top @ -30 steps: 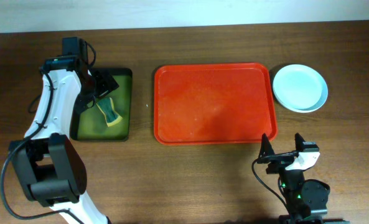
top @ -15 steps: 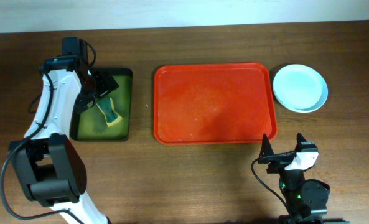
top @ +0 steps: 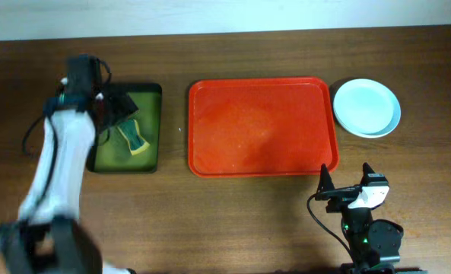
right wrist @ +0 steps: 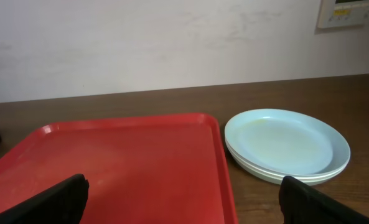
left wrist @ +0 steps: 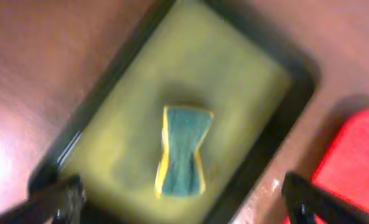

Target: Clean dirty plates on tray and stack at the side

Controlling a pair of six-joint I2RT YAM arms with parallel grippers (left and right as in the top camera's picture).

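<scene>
All the plates (top: pixel 366 107) you can see sit in one stack on the surface (top: pixel 210 221), just beside the far right corner of the tray (top: pixel 263 125). The red tray itself holds nothing, so the stacking looks done to me. The top plate is pale blue-green and glossy, perhaps with a faint yellowish tint toward its far side. At least one more rim shows under it, but you cannot count the stack surely.

Your left end effector (left wrist: pixel 181 190) hangs over the sponge (left wrist: pixel 183 158) with its fingers spread wide, gripping nothing. The sponge lies loose in the dark green tray (left wrist: pixel 234 93), which is likely its parking spot. Your right end effector (right wrist: pixel 184 202) is likewise spread wide and empty. It sits by the red tray's near right corner, facing the tray and the stack.
</scene>
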